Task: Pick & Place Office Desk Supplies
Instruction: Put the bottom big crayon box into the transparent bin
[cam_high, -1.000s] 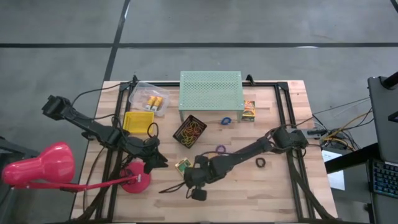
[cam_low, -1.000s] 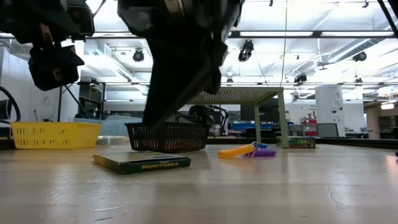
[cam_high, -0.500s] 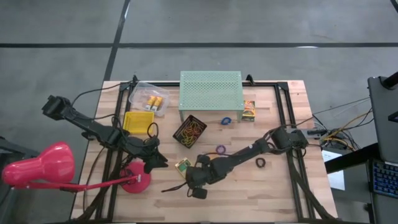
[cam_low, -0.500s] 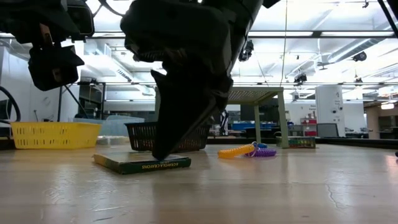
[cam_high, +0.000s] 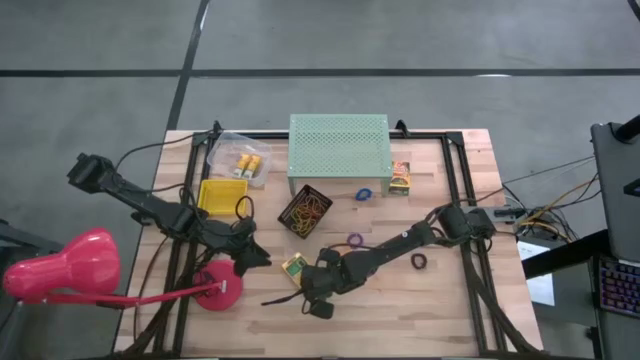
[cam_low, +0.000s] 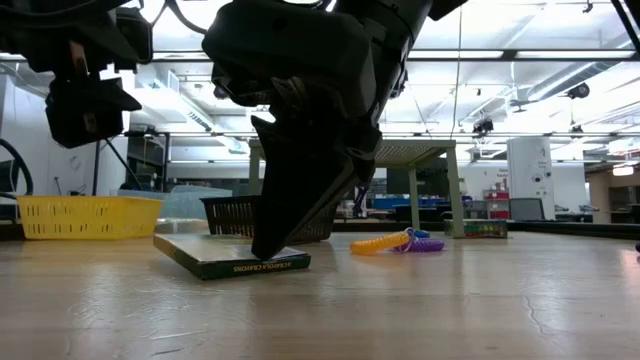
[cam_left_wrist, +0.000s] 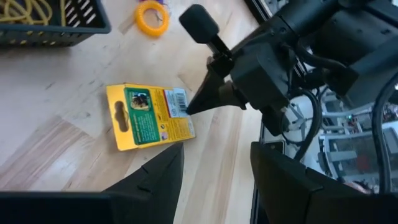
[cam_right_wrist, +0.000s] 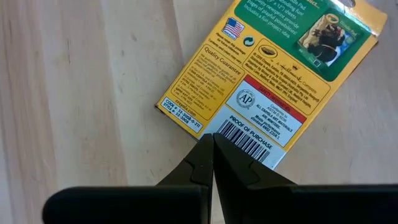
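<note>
1 crayon box (cam_right_wrist: 267, 84), right fingers (cam_right_wrist: 213, 163) touching edge

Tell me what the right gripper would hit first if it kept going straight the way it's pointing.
The right gripper, shut, points at the flat yellow crayon box lying on the table. Its tips are already at the barcode edge, apparently touching, so the box comes first, then the wood beneath.

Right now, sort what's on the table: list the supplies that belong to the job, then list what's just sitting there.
Job items:
- yellow crayon box, right gripper fingers shut, tips on it
- rubber bands in black basket
- purple band
- blue ring
- black ring
- small printed box

Just there:
- pink lamp
- green perforated stand
- yellow bin
</note>
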